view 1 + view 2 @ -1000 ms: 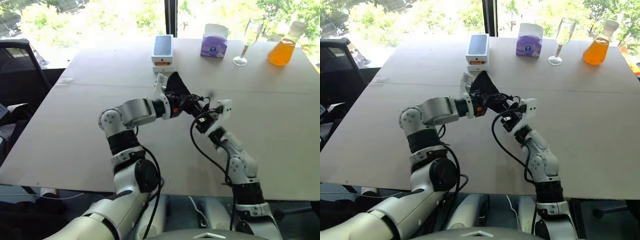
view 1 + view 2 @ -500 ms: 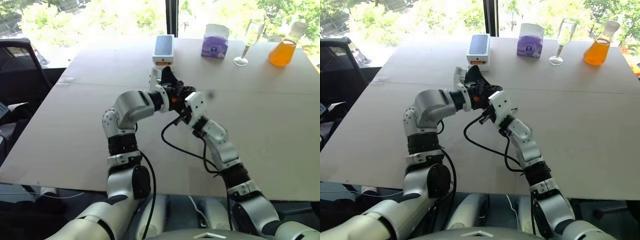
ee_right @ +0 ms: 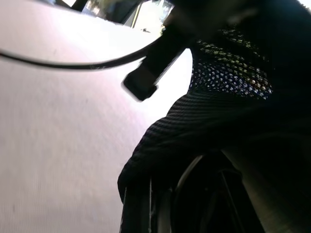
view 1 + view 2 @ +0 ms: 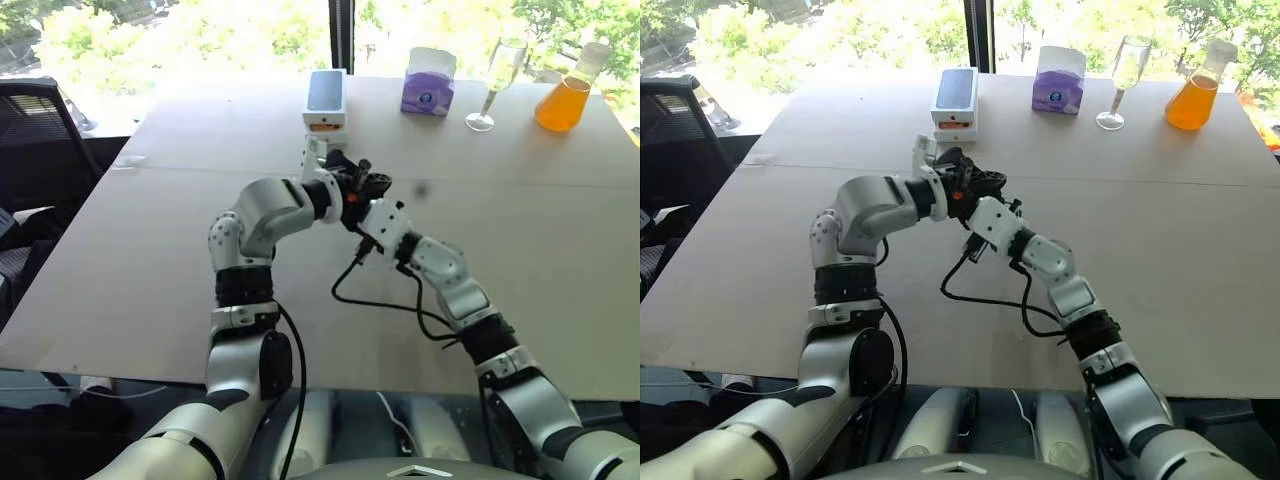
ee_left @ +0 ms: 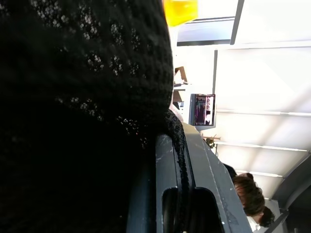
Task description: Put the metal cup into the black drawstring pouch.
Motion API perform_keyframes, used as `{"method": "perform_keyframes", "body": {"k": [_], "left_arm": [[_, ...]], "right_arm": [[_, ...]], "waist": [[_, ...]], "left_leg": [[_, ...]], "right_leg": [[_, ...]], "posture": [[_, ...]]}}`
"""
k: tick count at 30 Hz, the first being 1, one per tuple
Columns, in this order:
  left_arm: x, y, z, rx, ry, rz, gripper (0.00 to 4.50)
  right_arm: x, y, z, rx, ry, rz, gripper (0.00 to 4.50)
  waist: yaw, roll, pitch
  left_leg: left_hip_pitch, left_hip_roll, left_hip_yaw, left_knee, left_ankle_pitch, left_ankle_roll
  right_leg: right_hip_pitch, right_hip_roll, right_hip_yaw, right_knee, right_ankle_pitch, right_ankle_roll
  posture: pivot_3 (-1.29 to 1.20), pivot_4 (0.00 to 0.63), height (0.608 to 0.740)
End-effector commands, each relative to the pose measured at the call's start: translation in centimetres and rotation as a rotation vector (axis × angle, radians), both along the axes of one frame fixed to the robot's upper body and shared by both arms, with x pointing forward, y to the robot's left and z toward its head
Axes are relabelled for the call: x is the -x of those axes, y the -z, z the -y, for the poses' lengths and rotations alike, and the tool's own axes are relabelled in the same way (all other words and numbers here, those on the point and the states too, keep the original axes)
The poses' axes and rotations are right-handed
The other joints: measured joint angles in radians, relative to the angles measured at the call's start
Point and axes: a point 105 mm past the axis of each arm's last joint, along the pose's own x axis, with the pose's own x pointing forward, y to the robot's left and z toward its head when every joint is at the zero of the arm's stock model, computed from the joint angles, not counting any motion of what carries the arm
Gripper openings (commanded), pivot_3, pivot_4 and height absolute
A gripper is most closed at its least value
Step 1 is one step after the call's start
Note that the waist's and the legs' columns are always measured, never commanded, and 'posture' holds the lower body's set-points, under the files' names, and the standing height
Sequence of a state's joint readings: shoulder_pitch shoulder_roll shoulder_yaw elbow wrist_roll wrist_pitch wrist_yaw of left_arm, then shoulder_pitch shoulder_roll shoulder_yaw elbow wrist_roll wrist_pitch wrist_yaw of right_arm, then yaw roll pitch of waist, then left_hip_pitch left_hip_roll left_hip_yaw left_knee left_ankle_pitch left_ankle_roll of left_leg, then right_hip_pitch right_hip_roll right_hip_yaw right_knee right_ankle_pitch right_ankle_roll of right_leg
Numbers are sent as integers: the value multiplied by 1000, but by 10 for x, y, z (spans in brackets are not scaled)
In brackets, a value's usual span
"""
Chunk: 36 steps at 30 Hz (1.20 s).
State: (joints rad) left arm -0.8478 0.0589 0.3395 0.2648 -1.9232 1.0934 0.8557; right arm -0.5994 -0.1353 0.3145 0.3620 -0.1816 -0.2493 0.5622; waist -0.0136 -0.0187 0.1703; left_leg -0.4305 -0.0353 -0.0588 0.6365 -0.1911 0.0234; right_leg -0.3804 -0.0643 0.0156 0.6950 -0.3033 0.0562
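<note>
The black drawstring pouch point(image 4: 352, 178) is pinched above the bench point(image 4: 150, 250) between left pincer point(image 4: 345, 180) and right pincer point(image 4: 366, 196), both pressed together on fabric; the metal cup's direction cannot be told.

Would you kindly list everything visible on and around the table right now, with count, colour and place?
Table: one, pale grey-white, spanning the scene.
Black drawstring pouch: one, black knit fabric, held above the table's middle between both grippers.
Phone box: one, white with a dark top, far edge near the centre.
Tissue box: one, purple and white, far edge, right of the phone box.
Wine glass: one, clear, far right, beside the flask.
Flask: one, holding orange liquid, far right corner.
Chair: one, black, beyond the table's left side.
Person: one, dark hair, in the left wrist view's background.
Metal cup: cannot be made out.
Left gripper: shut on the pouch.
Right gripper: shut on the pouch.
</note>
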Motion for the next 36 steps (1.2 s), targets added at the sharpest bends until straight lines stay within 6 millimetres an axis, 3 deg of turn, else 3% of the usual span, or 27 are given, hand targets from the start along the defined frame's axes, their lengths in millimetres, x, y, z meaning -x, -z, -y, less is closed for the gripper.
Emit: {"method": "perform_keyframes", "body": {"k": [1, 6, 8, 11, 13, 15, 17, 20, 23, 26, 32, 33, 35, 36], "left_arm": [[11, -24, 21, 69, 99, 89, 0], [22, -17, 20, 66, 112, 122, 0], [24, -16, 20, 78, 104, 121, 0], [21, -22, 28, 100, 109, 105, 0], [21, -26, 33, 100, 123, 110, 0], [21, -30, 32, 111, 117, 125, 0], [20, -26, 26, 107, 98, 116, 0], [18, -20, 24, 101, 89, 89, 0], [14, -26, 25, 121, 79, 88, 0], [10, -26, 18, 146, 37, 66, 0], [6, -15, 2, 130, -35, 31, 0], [8, -10, 0, 106, -37, 30, 0], [11, -2, -3, 69, -37, 31, 0], [13, 5, -7, 46, -45, 24, 0]], "right_arm": [[9, -6, -20, -87, -52, -86, 23], [-22, -39, 10, -548, 54, -365, 23], [-15, -38, 5, -467, 7, -320, 23], [17, -25, -28, -217, -153, -187, 23], [22, -25, -36, -200, -166, -167, 23], [-3, -40, -21, -398, -43, -283, 23], [-14, -45, -10, -443, 2, -301, 23], [17, -36, -37, -186, -151, -131, 23], [0, -41, -25, -282, -38, -157, 23], [6, -32, -28, -171, -49, -68, 23], [5, -12, -16, -135, -27, -139, 23], [9, -6, -15, -112, -41, -154, 701], [13, 0, -15, -79, -48, -155, 1348], [12, 4, -15, -55, -32, -146, 1942]], "waist": [[-1, 0, 0], [0, 0, 0], [2, -1, 0], [3, -1, 0], [2, -1, 0], [-3, -1, 1], [-5, -1, 1], [2, -1, 1], [2, -3, 2], [2, -3, 2], [-2, -3, 2], [0, -3, 2], [0, -3, 2], [1, -3, 2]], "left_leg": [[0, 0, 0, 0, 0, 0], [0, 1, 0, 0, 0, -1], [0, 0, 0, 0, 0, -1], [0, -1, -1, 0, 0, 0], [0, 0, -1, 0, 0, 0], [0, 0, 0, 0, 0, 0], [0, 1, 0, 0, 0, 0], [0, 0, 0, 0, 0, 0], [-1, -1, 0, 0, 0, 0], [-1, 0, -1, 0, 0, 0], [0, 0, 0, 0, 0, 0], [0, 0, 0, 0, 0, 0], [0, 0, 0, 0, 0, 0], [0, 0, 0, 0, 0, 0]], "right_leg": [[0, 0, 0, 0, 0, 0], [0, 0, 0, 0, 0, 0], [1, 0, 0, -1, 0, 0], [1, -1, 0, -1, 0, 0], [1, 0, 0, -1, 0, 0], [0, 1, 0, 0, 0, 0], [0, 1, 0, 0, 0, 0], [1, 0, 0, -1, 0, 0], [1, 0, 0, -1, 0, 0], [0, 0, 0, -1, 0, 0], [0, 0, 0, -1, 0, 0], [0, 0, 0, -1, 0, 0], [0, 0, 0, -1, 0, 0], [0, 0, 0, -1, 0, 0]], "posture": [[0, 150, 740], [0, 150, 740], [0, 150, 740], [0, 150, 740], [0, 150, 740], [0, 150, 740], [0, 150, 740], [0, 150, 740], [0, 150, 740], [0, 150, 740], [0, 150, 740], [0, 150, 740], [0, 150, 740], [0, 150, 740]]}}
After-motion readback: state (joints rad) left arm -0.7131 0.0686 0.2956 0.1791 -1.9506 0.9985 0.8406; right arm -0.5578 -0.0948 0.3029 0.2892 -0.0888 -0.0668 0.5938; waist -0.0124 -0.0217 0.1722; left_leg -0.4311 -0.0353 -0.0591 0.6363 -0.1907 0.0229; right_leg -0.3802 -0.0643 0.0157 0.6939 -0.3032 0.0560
